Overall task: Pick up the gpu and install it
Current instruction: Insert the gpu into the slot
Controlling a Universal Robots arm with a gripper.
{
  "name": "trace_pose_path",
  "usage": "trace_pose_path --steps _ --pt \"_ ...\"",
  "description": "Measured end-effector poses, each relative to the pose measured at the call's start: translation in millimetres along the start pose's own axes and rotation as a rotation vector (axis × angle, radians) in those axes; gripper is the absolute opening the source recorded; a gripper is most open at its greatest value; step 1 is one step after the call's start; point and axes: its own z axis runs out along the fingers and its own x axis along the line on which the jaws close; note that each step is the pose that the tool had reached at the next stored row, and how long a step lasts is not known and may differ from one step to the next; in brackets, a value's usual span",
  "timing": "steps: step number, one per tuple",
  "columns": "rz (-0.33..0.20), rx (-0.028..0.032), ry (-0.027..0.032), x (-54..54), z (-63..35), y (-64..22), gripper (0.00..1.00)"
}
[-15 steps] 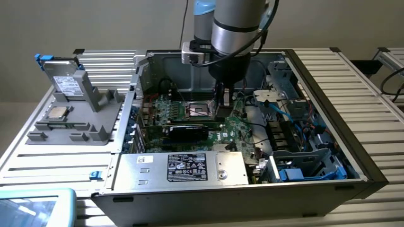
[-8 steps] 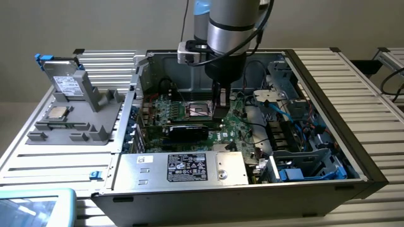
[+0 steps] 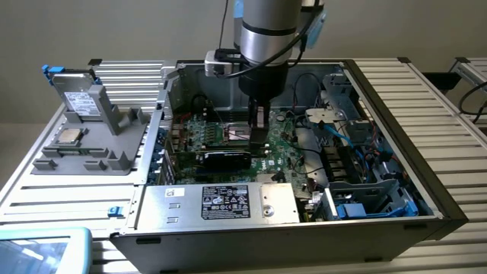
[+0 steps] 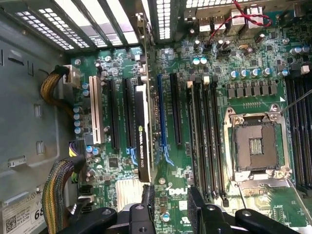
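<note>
Slatted worktop under everything. On it, an open computer case lying on its side, insides up. Across the floor of the case, a green motherboard; along the near wall, a silver power box. Hanging down into the case from above, the arm. To the exterior view's left of the case, a grey holder carrying a silver drive with blue tabs and a square chip. Near the middle of the motherboard, the gpu standing on edge in a slot, black face toward the near side. Close over its end toward the exterior view's right, the jaws: released, part open, grasping nothing. In the wrist view, the card's edge in line with one finger, outside the gap.
</note>
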Motion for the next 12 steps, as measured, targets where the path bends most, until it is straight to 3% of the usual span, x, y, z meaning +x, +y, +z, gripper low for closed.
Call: trace_pose_path --steps 5,12 --pt "-0.001 0.0024 0.022 0.1 0.3 9.2 0.41" --pt "-0.003 0.0047 0.043 1.1 0.7 24.3 0.41"
